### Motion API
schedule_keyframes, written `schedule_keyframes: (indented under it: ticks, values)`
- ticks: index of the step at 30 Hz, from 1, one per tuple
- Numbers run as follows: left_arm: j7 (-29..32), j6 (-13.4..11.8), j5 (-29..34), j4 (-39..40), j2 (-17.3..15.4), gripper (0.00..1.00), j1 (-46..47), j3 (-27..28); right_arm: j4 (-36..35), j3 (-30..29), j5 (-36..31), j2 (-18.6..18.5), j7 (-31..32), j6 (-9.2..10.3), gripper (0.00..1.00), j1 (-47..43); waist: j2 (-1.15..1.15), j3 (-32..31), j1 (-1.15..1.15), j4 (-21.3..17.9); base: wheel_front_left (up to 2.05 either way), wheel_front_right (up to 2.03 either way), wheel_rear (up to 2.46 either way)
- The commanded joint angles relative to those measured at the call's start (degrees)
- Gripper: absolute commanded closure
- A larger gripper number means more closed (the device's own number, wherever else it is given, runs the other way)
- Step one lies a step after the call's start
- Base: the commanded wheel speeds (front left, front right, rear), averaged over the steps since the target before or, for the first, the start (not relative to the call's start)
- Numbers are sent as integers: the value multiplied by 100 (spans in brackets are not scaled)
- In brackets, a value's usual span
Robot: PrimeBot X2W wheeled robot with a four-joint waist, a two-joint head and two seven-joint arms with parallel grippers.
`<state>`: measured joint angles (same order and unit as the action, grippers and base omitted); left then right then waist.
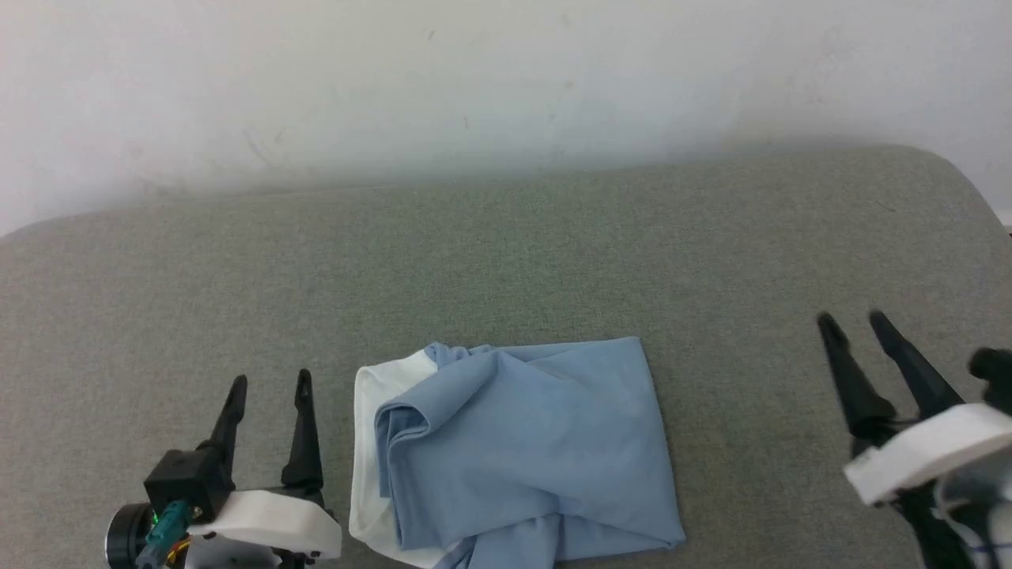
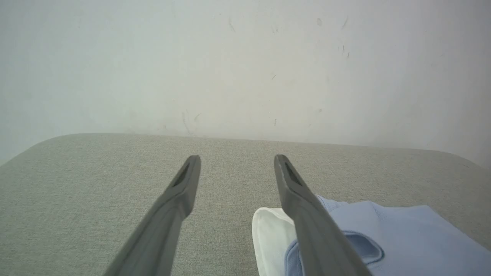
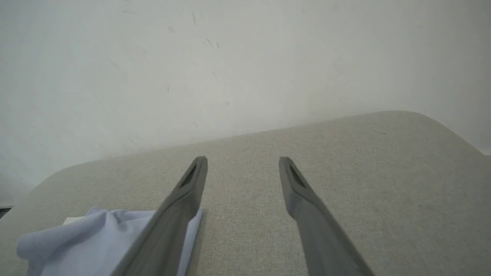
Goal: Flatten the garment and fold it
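The light blue polo shirt lies folded into a rough square bundle near the front middle of the grey surface, its white collar showing along the left side. Buttons and logo are hidden. My left gripper hovers open just left of the collar, apart from it. My right gripper stands open well to the right of the shirt. In the left wrist view the gripper is open, the shirt at lower right. In the right wrist view the open gripper has the shirt at lower left.
The grey fabric surface has rounded far corners and ends against a pale wall. Bare surface stretches behind the shirt and on both sides of it.
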<state>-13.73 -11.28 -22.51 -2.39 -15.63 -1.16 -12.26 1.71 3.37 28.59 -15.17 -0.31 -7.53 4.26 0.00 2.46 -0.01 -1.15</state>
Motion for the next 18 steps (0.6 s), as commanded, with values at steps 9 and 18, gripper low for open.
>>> schedule_keyframes:
  ticks: [9,18]
  values:
    - [-70,-90,-95,84,-10,0,-78,109,596,-1447,1751,117,3249,4,0,-372,0,39,1,106,0,0,0]
    - [-88,-15,-67,29,46,0,57,3,1475,-1481,2562,893,4929,4,0,219,0,190,1,346,0,0,0]
